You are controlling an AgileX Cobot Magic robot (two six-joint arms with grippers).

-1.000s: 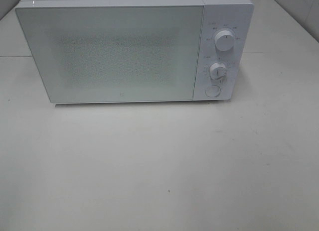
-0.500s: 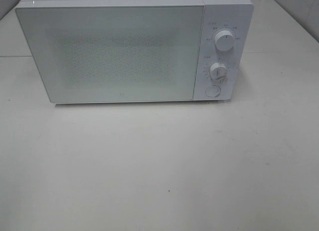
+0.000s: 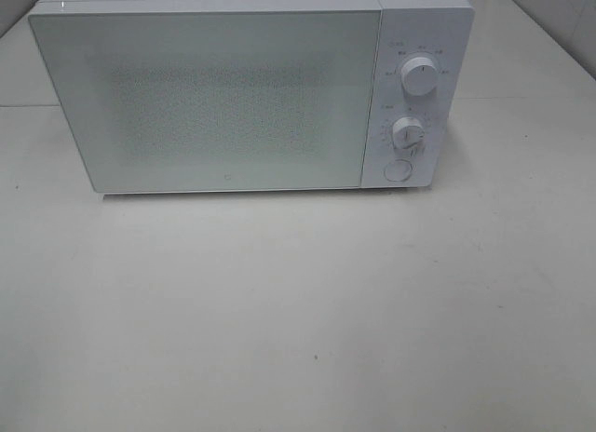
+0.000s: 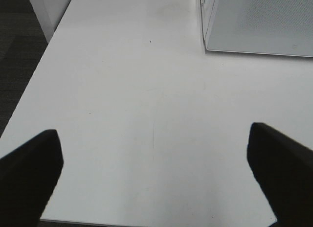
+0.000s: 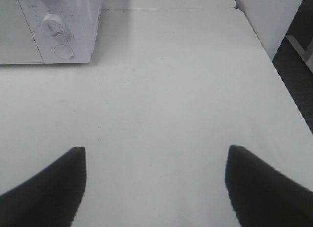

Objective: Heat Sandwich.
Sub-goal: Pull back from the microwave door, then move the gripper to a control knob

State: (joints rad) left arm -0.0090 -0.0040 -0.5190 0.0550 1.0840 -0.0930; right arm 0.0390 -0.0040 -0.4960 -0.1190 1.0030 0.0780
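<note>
A white, box-shaped microwave oven (image 3: 233,97) stands shut at the back of the pale matte table (image 3: 298,311). It has two round white knobs (image 3: 419,76) above a round button (image 3: 398,169). The left gripper (image 4: 154,136) hangs over bare tabletop near the oven's door side, jaws spread wide. The right gripper (image 5: 156,152) hangs near the knob side, jaws also wide. The sandwich may lie behind the hazy dotted door; I cannot tell.

The left pincer (image 4: 152,134) has two broad, matte black fingers (image 4: 29,173) with blunt, rounded tips. The right pincer (image 5: 156,148) has two matching black fingers (image 5: 44,188) that narrow to angled tips. Surfaces are uniformly dark.
</note>
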